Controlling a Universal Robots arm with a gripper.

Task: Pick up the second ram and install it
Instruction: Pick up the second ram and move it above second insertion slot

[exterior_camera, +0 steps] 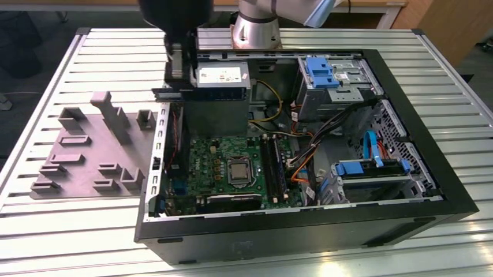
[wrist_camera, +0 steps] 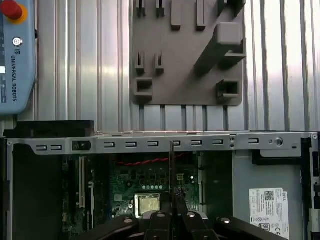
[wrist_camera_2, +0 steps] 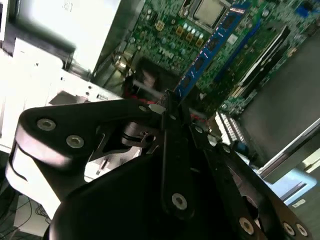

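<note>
My gripper is shut on the second ram, a narrow blue-green board with black chips. It hangs above the open computer case, over the case's edge at the exterior view's left. In the second wrist view the ram sticks out from the shut gripper over the green motherboard. The first wrist view has the ram edge-on as a thin dark line rising from the gripper. The black memory slots lie on the motherboard well below, beside the processor socket.
A grey fixture plate lies on the slatted table at the exterior view's left of the case, and appears as the plate in the first wrist view. Power supply, blue drive cages and cables crowd the case. A teach pendant lies nearby.
</note>
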